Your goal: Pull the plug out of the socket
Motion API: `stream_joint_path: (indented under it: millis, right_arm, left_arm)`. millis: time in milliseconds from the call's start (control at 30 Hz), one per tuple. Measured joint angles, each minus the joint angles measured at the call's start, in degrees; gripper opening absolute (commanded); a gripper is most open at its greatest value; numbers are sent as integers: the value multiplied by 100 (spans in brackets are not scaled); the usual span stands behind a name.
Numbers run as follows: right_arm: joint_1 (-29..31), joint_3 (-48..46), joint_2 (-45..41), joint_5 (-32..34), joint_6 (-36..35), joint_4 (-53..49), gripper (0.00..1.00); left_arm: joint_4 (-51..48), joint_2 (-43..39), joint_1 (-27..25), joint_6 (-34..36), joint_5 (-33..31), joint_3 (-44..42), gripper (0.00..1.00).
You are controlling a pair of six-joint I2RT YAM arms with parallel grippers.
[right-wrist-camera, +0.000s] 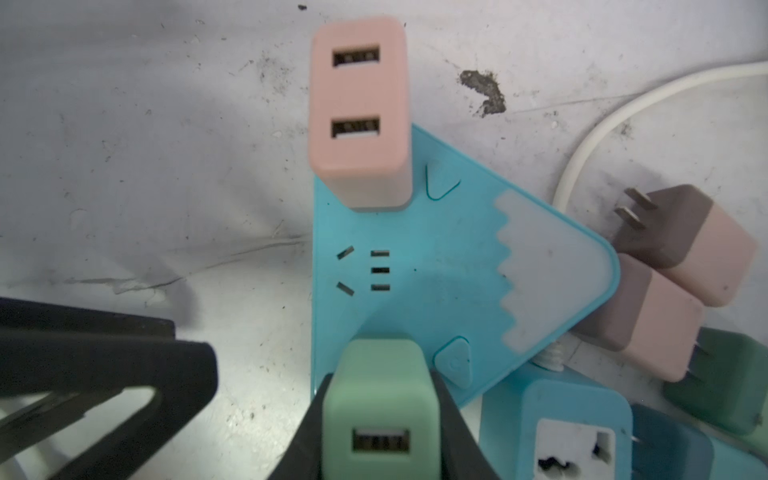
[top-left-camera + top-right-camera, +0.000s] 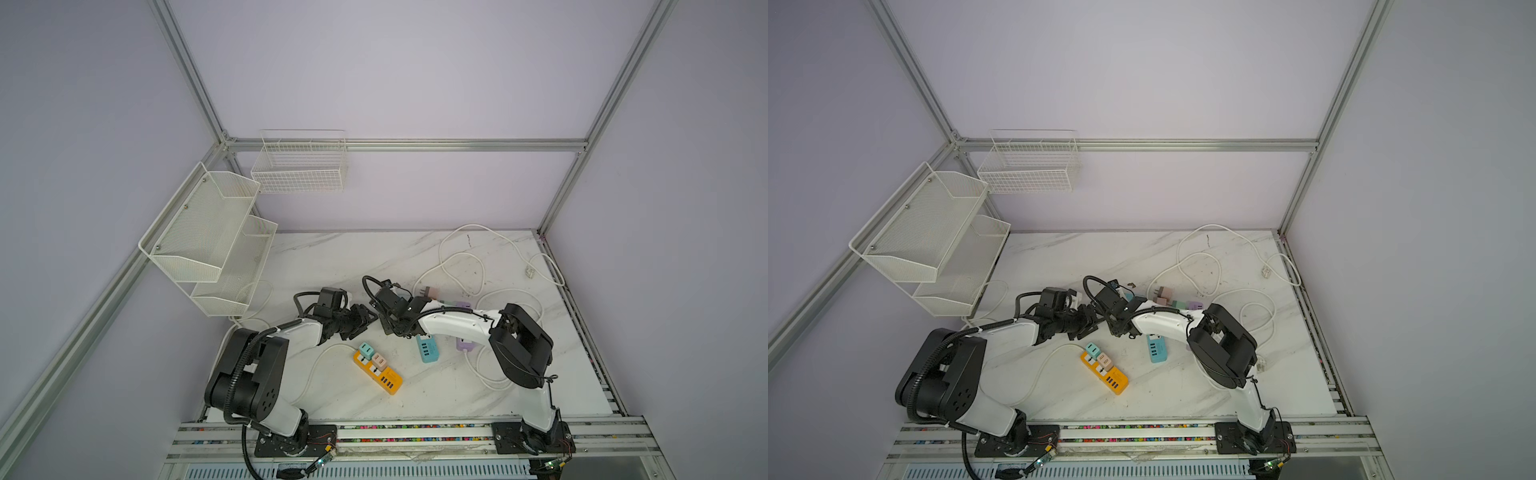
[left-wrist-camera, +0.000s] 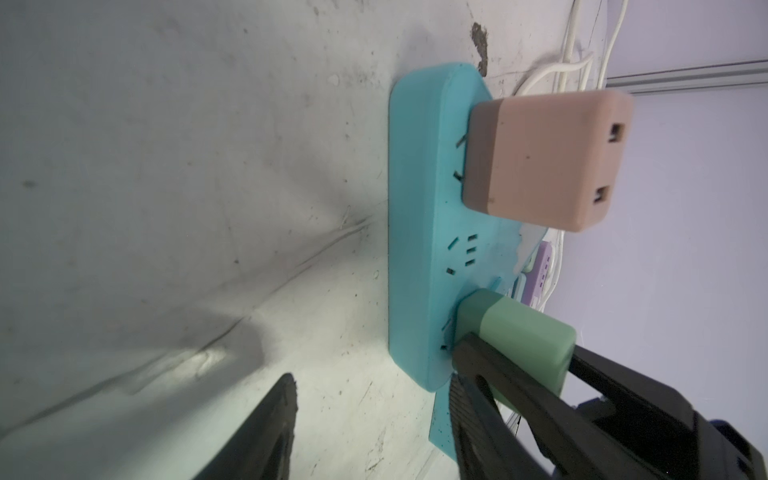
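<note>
Green plug [image 1: 380, 415] sits in a corner outlet of the teal triangular socket [image 1: 436, 270], which lies flat on the white marble tabletop [image 1: 145, 145]. In the left wrist view the plug's base meets the socket face and no prongs show. Right gripper [image 1: 378, 376] is clamped on this plug, a black finger [image 1: 307, 436] on each flank, jaws drawn tight against the plug body. Pink plug [image 1: 359, 112] occupies the outlet at the far end of the same edge, and the slots of the middle outlet show between the two. Left gripper [image 2: 365, 322] hangs just beside the socket's long straight edge, jaws partly parted, nothing between them. Its fingers [image 1: 124, 361] appear in the right wrist view near the green plug but apart from both plug and socket; whether they touch the tabletop cannot be told. In both top views the two grippers come tip to tip at mid-table and hide the socket beneath them. Pink-and-brown plugs [image 1: 681, 245] lie loose against the socket's rounded tip, prongs exposed, next to a teal adapter [image 1: 557, 428] and a white cord [image 1: 567, 183]. Orange power strip [image 2: 378, 370] lies on the near side of the grippers and carries two small plugs.
</note>
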Motion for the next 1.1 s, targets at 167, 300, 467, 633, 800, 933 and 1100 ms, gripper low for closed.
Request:
stream_joint_path:
  millis: [167, 300, 467, 633, 800, 933, 1100]
  right_arm:
    - [-2, -2, 0, -33, 33, 11, 24]
    - [-2, -4, 0, -46, 42, 22, 24]
    - [-2, -13, -9, -52, 79, 35, 24]
    - [-2, -37, -22, -76, 98, 61, 24]
    - [-7, -70, -39, -94, 103, 101, 24]
    - [-7, -70, -39, -98, 103, 103, 24]
    - [-9, -70, -39, -101, 101, 107, 24]
  left_arm:
    - [98, 267, -83, 31, 107, 308, 56]
    - [166, 437, -142, 39, 131, 505, 52]
    - [256, 734, -205, 24, 133, 684, 50]
    - [256, 1005, -269, 22, 136, 796, 48]
    - [297, 1117, -332, 0, 140, 837, 45]
    - [389, 1198, -365, -31, 144, 861, 42]
    - [507, 1239, -369, -48, 162, 868, 40]
